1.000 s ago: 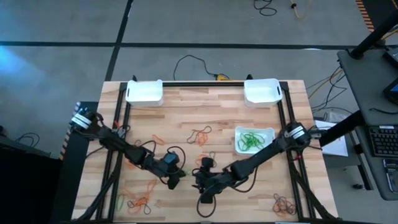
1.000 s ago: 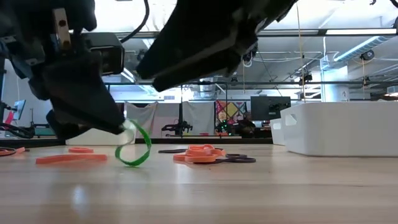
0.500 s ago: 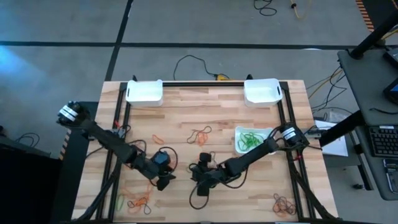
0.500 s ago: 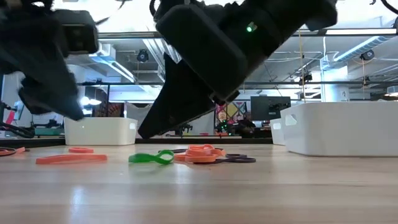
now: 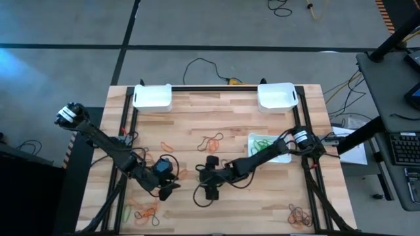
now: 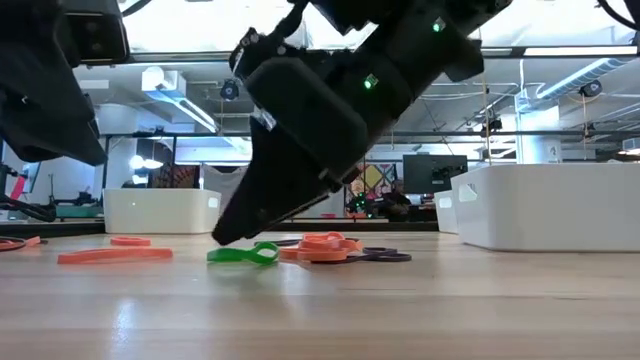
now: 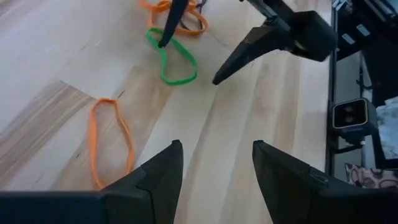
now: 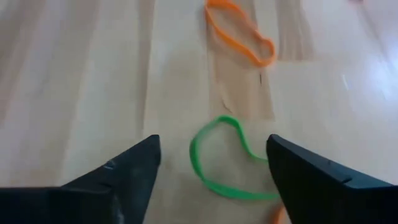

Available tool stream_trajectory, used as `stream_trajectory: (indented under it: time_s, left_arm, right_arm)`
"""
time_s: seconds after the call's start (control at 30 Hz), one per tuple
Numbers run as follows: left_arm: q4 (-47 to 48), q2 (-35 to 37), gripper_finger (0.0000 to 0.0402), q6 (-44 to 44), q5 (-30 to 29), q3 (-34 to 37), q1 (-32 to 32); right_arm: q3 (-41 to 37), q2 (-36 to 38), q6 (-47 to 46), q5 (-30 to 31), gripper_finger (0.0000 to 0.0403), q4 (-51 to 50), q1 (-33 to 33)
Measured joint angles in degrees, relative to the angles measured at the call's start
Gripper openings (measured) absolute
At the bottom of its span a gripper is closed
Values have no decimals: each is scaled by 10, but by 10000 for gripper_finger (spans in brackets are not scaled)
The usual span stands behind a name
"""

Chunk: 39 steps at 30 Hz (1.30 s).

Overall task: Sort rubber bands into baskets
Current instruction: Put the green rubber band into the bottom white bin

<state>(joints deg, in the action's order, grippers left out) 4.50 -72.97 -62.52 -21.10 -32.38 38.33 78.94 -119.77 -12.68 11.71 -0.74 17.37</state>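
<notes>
The right gripper (image 8: 211,180) is spread wide over a thin, floppy green rubber band (image 8: 225,159) on smooth wood; the left gripper (image 7: 214,171) is open too, holding nothing.

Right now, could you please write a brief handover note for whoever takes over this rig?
Left end effector: open, empty, raised over the table's front left.
Right end effector: open, straddling a loose green band at front centre.
Done: green bands lie in the right-hand basket.
Left: the two back baskets look empty; orange bands and dark ones remain scattered on the table.
</notes>
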Motion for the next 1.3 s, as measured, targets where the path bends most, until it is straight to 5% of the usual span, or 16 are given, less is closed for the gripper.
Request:
stream_trajectory:
  time_s: [0.13, 0.3, 0.9, 1.1, 1.3]
  left_arm:
    - [-1, 0, 178, -2, -4, 1, 0]
    - [-2, -4, 178, -11, -4, 1, 0]
    - [-1, 2, 178, -19, 25, 1, 0]
    - [-1, 31, 178, -20, 31, 1, 3]
    - [-2, 64, 172, -46, 70, 1, 30]
  right_arm:
    - [1, -23, 2, -27, 306, 7, -11]
    - [2, -35, 1, -20, 278, 11, -12]
    - [-1, -18, 23, -30, 27, -1, -18]
    - [-4, 50, 22, -31, 11, -53, -17]
    - [-3, 193, 21, 11, 9, -202, -8]
